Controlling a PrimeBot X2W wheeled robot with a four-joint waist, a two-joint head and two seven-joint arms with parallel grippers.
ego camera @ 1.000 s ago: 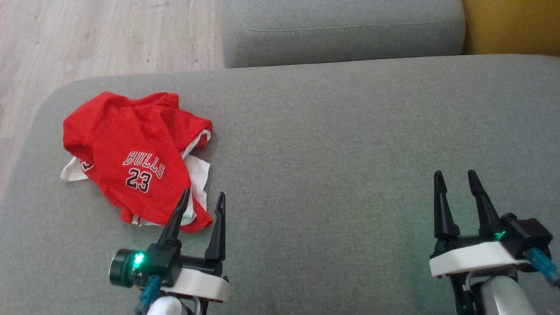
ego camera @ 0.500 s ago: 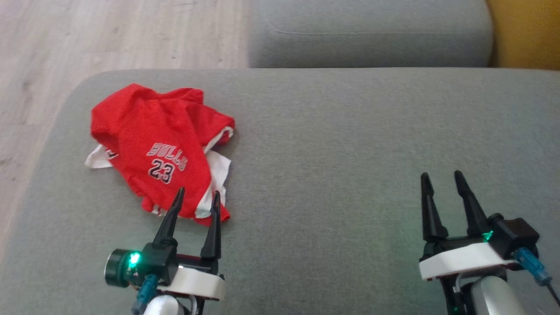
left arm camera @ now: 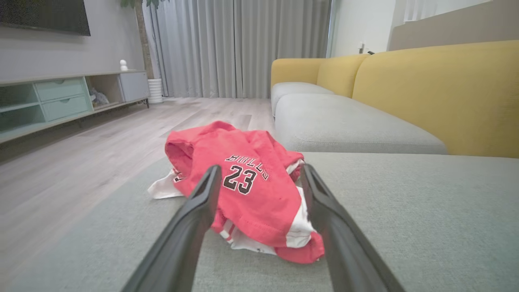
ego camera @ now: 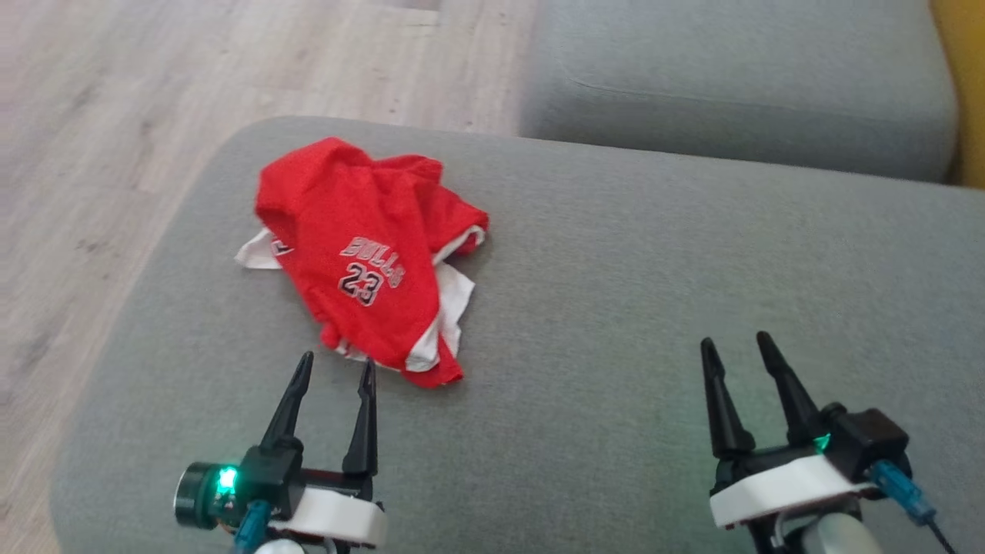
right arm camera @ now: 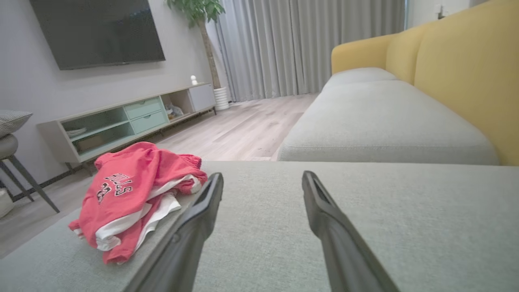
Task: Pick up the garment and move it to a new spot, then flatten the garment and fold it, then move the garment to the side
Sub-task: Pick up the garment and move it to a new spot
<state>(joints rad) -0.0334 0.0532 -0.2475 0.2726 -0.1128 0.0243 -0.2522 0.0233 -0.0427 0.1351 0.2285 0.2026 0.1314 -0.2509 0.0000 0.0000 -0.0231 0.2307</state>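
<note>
crumpled red mesh jersey (ego camera: 362,254) on grey fabric sofa cushion (ego camera: 616,308), left tool (ego camera: 338,359) spread just beside hem, right tool (ego camera: 732,339) also spread

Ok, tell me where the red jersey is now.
In the head view the red jersey lies at the left end of the grey cushion, just ahead of the open left gripper.

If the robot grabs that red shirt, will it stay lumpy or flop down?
Probably flop: the red shirt lies crumpled in soft folds on the grey cushion. It looks thin, so it is likely light. Pinched at one edge, it may dangle.
</note>
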